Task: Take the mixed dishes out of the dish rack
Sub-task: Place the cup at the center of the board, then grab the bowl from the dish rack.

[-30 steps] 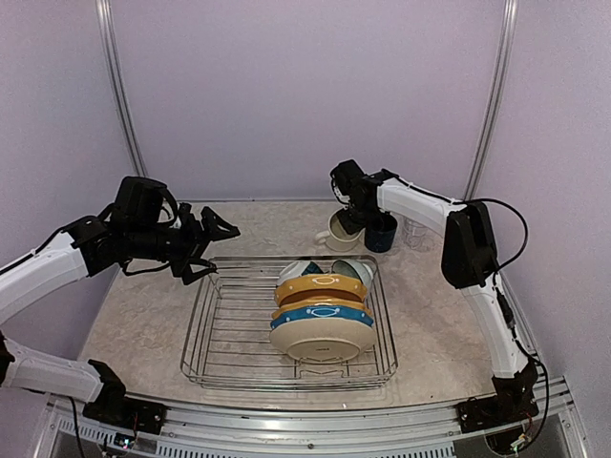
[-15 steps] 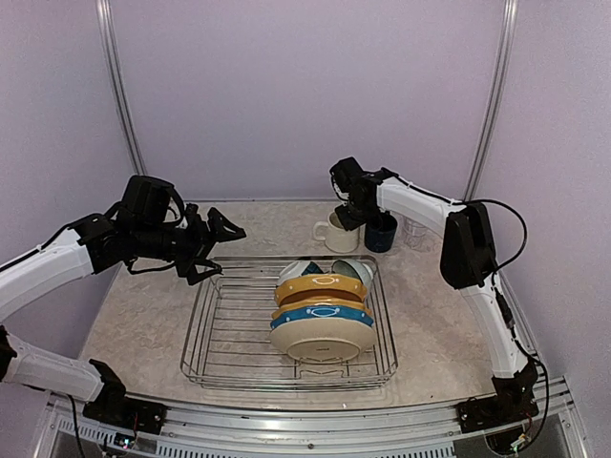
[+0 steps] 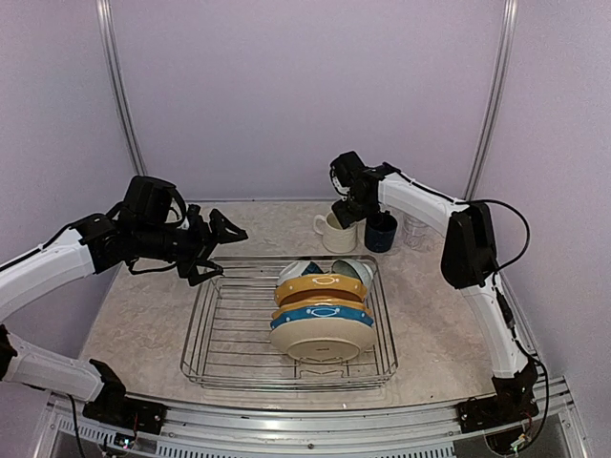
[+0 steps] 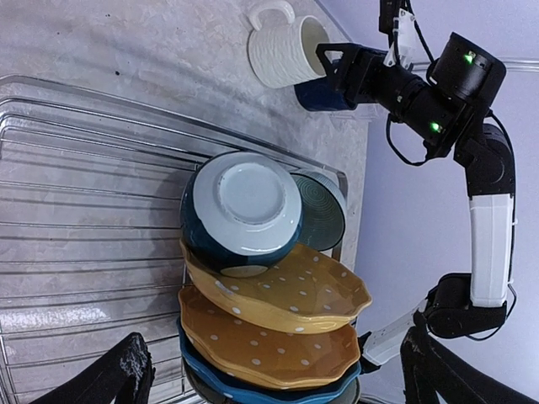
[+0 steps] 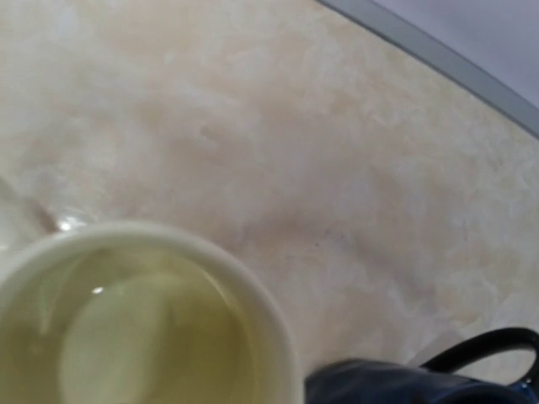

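Cream mug (image 3: 337,234) just beside navy mug (image 3: 382,235); right end effector (image 3: 347,214): cannot tell; left end effector (image 3: 227,253) apart.

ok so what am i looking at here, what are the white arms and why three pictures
Two white robot arms are bolted to the table, each ending in a two-fingered pincer. The wide picture is from a fixed camera above and behind them; the other two are from cameras on the wrists. A silver wire dish rack holds a teal-and-white bowl and mustard yellow, blue-rimmed and cream plates. Behind it stand a cream mug, a navy mug and a clear glass tumbler. The left pincer is open and empty by the rack. The right pincer is above the cream mug; whether it grips I cannot tell.
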{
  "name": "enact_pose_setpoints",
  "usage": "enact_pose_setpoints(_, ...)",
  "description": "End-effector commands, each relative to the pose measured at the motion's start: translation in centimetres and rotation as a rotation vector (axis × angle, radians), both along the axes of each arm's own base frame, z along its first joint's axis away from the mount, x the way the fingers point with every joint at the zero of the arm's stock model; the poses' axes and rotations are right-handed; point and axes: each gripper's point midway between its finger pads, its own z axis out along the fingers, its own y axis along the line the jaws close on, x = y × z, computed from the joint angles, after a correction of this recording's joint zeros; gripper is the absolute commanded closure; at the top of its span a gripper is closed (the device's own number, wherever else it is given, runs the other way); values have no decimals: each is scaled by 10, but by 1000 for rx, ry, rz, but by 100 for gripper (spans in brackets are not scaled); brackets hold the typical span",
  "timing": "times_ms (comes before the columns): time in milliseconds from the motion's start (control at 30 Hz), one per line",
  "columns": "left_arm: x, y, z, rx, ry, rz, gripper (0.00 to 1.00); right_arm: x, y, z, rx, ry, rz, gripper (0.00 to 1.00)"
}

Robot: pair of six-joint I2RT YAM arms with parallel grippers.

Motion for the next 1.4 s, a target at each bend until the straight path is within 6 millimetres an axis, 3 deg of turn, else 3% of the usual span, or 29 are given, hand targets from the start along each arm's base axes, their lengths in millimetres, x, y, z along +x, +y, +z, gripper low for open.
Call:
enact_pose_setpoints(0, 0, -4, 3, 13, -19, -26, 1, -9, 2, 74, 109, -70, 28, 30)
enact_pose_setpoints(200, -1, -10, -2, 22, -12, -43, 1, -43, 6, 112, 225, -72, 120, 24)
enact_pose_setpoints(333, -1, -18, -4, 33, -16, -68, 1, -80, 12, 126, 338, -69, 232, 22)
enact_pose_setpoints(467, -1, -25, -3, 62, -40, -99, 1, -123, 12, 126, 399, -47, 362, 21)
enact_pose_setpoints(667, 3, -31, -7, 116, -56, -135, 1, -162, -9, 114, 433, 12, 329, 20)
enact_pose_setpoints(767, 8, -31, -5, 167, -71, -148, 2, -170, -17, 110, 475, 46, 249, 20)
enact_pose_setpoints(833, 13, -33, -13, 216, -64, -171, 2, -176, -14, 105, 528, 76, 227, 19)
enact_pose_setpoints(967, 27, -44, -9, 277, -68, -231, 4, -185, -14, 92, 517, 121, 192, 16)
enact_pose_setpoints(1133, 42, -56, -23, 335, -64, -295, 5, -182, -25, 85, 435, 118, 157, 9)
enact_pose_setpoints(1367, 63, -58, -37, 383, -34, -366, 3, -169, -23, 94, 445, 29, 172, 0)
